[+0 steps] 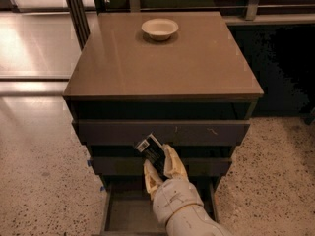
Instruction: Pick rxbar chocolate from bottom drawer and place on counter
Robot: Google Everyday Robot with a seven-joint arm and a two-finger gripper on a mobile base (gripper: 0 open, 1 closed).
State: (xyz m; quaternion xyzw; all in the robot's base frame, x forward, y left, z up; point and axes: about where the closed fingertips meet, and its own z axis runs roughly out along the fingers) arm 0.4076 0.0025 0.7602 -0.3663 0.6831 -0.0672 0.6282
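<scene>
Perhaps lab: hand [160, 162] above bottom drawer [129, 214]

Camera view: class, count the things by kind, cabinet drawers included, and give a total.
Bowl: 1
Chocolate bar: 1
Drawers: 3
Gripper: 1, above the bottom drawer, shut on the bar
Total: 6

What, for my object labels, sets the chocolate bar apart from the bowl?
The rxbar chocolate is black, flat and rectangular; the bowl is pale and round. The bar is held tilted by the gripper, before the drawer fronts; the bowl rests upright on the counter. Both are small.
</scene>
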